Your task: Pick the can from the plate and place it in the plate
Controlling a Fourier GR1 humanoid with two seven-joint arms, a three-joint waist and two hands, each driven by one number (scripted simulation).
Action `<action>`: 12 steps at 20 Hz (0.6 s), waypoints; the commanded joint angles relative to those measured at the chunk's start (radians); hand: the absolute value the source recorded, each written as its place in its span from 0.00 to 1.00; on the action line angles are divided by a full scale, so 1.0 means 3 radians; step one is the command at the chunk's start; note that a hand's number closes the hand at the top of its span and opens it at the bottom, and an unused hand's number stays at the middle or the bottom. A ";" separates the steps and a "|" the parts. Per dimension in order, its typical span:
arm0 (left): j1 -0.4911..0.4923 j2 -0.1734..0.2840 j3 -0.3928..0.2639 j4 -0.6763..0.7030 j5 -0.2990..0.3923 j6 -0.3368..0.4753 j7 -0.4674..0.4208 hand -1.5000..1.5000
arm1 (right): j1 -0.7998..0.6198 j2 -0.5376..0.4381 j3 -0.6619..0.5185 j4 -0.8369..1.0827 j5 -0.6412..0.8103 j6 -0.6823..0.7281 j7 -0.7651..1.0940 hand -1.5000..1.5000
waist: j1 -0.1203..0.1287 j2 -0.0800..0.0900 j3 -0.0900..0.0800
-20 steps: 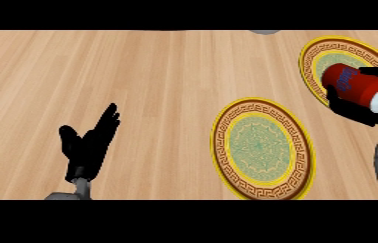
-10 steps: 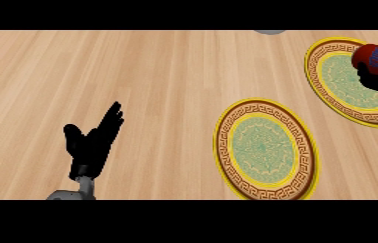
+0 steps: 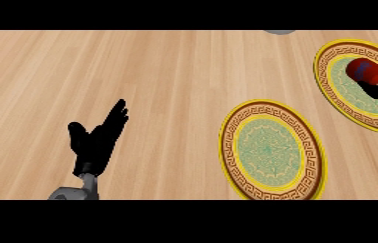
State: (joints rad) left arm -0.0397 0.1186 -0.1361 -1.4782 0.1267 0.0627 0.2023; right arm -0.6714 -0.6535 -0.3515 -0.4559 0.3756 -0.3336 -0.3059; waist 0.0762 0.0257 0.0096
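The can (image 3: 362, 69) is in my right hand over the far plate (image 3: 336, 62) at the counter's (image 3: 170, 77) right edge, partly hidden by that dark hand, while the near plate (image 3: 272, 149) sits bare and my left hand (image 3: 96, 142) rests released, fingers straight, near the front-left corner.

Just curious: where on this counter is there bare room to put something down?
The wide wooden counter between the resting black left hand and the near round gold-rimmed plate is bare. That plate's middle is bare too. The far plate at the right edge has the red can above it, in my right hand.
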 commanded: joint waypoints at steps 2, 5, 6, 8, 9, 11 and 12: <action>0.0010 -0.0028 -0.0047 0.0166 -0.0028 -0.0015 0.0065 0.50 | -0.0173 -0.0063 0.0009 0.0465 0.0016 0.0365 -0.0248 0.00 | 0.0006 0.0032 -0.0007; 0.0040 -0.0044 -0.0071 0.0064 -0.0056 0.0028 0.0092 0.50 | -0.0343 -0.0030 -0.0125 0.0534 -0.0140 0.0550 -0.0415 0.00 | 0.0021 0.0021 -0.0003; 0.0058 -0.0055 -0.0046 0.0145 -0.0023 0.0003 0.0051 0.50 | -0.0254 -0.0046 -0.0237 0.0520 -0.0245 0.0557 -0.0633 0.00 | -0.0004 0.0036 0.0001; 0.0145 -0.0013 -0.0038 0.0105 -0.0041 -0.0018 -0.0032 0.50 | -0.0303 -0.0047 -0.0417 0.0522 -0.0426 0.0610 -0.0798 0.00 | 0.0003 0.0029 0.0002; 0.0102 0.0008 -0.0029 0.0115 -0.0021 -0.0047 0.0022 0.50 | -0.0390 0.0059 -0.0479 0.0541 -0.0484 0.0512 -0.0781 0.00 | 0.0028 0.0037 0.0003; 0.0051 0.0027 0.0049 0.0036 0.0030 -0.0003 0.0156 0.50 | -0.0342 -0.0042 -0.0664 0.0572 -0.0667 0.0676 -0.0968 0.00 | -0.0028 0.0019 0.0002; 0.0084 -0.0020 -0.0007 0.0061 -0.0018 0.0022 0.0106 0.50 | -0.0360 -0.0058 -0.0707 0.0610 -0.0696 0.0664 -0.1000 0.00 | -0.0033 0.0018 -0.0002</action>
State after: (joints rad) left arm -0.0338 0.1167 -0.1323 -1.4839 0.1223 0.0652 0.2032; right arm -0.7639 -0.6586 -0.4917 -0.2970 0.2349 -0.1656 -0.5396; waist 0.0733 0.0274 0.0138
